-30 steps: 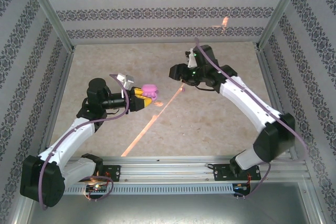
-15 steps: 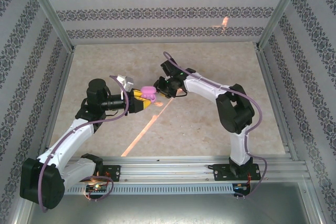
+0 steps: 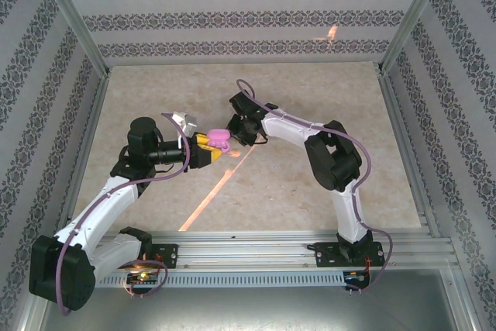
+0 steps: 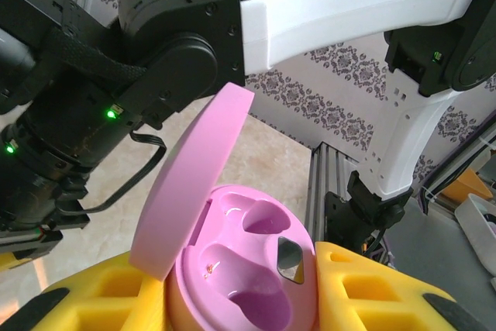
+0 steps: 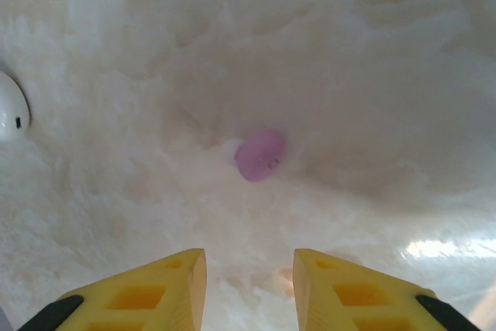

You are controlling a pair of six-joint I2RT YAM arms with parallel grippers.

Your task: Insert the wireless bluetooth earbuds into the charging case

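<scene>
Between the left jaws, pinched at its lower half by the yellow pads (image 4: pixel 364 288), the charging case (image 4: pixel 248 284) is held with its lid (image 4: pixel 194 184) swung up and open on the side of the left-hand pad. Both wells (image 4: pixel 260 218) inside the lilac-pink shell look empty in the left wrist view. A small dark and silver diamond-shaped spot (image 4: pixel 291 257) sits on the side nearer the right-hand pad.

From above, the charging case (image 3: pixel 219 138) shows at the tip of the left jaws. The right arm (image 3: pixel 287 125) bends in with its wrist just beside the case.

The right jaws are spread, with nothing between them. Ahead of them and roughly in line with their gap, one lilac earbud (image 5: pixel 260 154) lies on the pale surface (image 5: pixel 372 75), a whitish tip on its left. It is clear of both pads and touches neither. Far off to the left of these jaws, at the edge of the right wrist view, lies a white rounded object (image 5: pixel 12 118) with a small dark mark.
</scene>
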